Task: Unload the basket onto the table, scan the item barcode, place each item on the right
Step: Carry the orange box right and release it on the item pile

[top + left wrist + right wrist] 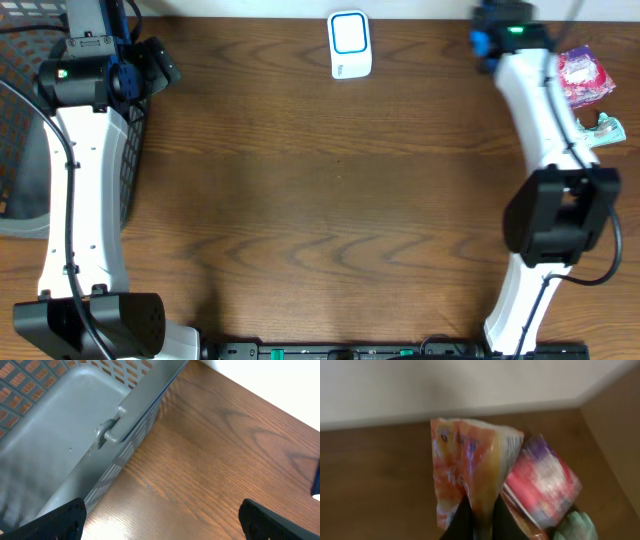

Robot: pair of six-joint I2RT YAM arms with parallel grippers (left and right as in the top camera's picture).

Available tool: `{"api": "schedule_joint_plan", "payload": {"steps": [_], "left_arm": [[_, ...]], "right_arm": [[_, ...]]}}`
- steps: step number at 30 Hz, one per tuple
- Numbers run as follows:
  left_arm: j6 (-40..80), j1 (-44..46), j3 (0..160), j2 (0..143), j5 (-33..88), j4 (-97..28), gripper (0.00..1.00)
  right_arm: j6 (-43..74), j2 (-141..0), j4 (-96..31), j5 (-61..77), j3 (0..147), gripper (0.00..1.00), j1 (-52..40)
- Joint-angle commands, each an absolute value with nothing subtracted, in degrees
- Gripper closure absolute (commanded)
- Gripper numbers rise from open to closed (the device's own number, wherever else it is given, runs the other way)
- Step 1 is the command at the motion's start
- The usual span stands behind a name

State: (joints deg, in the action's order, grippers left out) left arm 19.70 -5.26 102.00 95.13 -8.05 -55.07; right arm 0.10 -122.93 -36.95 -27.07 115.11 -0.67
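Clearly, right fingers [461, 521] clamp one orange packet [470, 467]; left fingers [57, 519] spread wide, empty.

The overhead view is bright, evenly lit and sharp except for the motion-blurred right arm, with only faint soft shadows on the bench [330, 200] toward the lower left and lower right of the frame. The left wrist view is crisp on the wood grain at centre, while the grey basket [75, 420] goes smeary toward the lower left and the left hand [160, 522] shows its fingers [62, 520] as dark, soft shapes in the bottom corners. The right wrist view is dimmer and blurred throughout, the orange packet [470, 470] at centre too soft for its print to be read.
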Motion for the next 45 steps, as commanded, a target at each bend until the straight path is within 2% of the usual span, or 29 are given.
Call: {"api": "schedule_joint_plan", "payload": {"steps": [1,3,6,15,17,18,20,26,34,35,36,45], "left_arm": [[20.27,-6.09,102.35,94.41,-9.23,-55.22,0.02],[20.27,-6.09,102.35,94.41,-9.23,-55.22,0.02],[20.27,-6.09,102.35,94.41,-9.23,-55.22,0.02],[20.27,-6.09,102.35,94.41,-9.23,-55.22,0.02],[20.27,-6.09,102.35,94.41,-9.23,-55.22,0.02],[20.27,-6.09,102.35,94.41,-9.23,-55.22,0.02],[20.27,-6.09,102.35,94.41,-9.23,-55.22,0.02],[20.27,-6.09,102.35,94.41,-9.23,-55.22,0.02],[20.27,-6.09,102.35,94.41,-9.23,-55.22,0.02],[20.27,-6.09,102.35,94.41,-9.23,-55.22,0.02],[20.27,-6.09,102.35,94.41,-9.23,-55.22,0.02],[20.27,-6.09,102.35,94.41,-9.23,-55.22,0.02]], "right_arm": [[1.91,-123.87,-40.36,-25.34,114.93,0.99,4.01],[3.38,-123.90,-42.37,-25.32,114.87,0.99,7.07],[4.71,-123.90,-44.64,-24.88,114.74,0.92,10.46],[11.55,-123.90,-47.83,-24.86,114.41,0.97,17.30],[13.63,-123.90,-48.53,-24.88,114.37,0.90,18.15],[13.85,-123.90,-48.80,-24.88,114.37,0.83,18.46],[13.96,-123.90,-49.17,-24.91,114.34,0.55,18.79],[14.35,-123.87,-50.89,-24.91,114.34,0.32,18.65],[14.66,-119.28,-54.94,-24.88,114.34,0.15,16.67],[14.79,-117.97,-55.92,-24.88,114.34,0.11,16.12],[14.79,-116.53,-56.69,-24.71,114.34,0.01,15.55],[14.04,-101.73,-60.16,-13.45,114.34,0.01,9.10]]}}
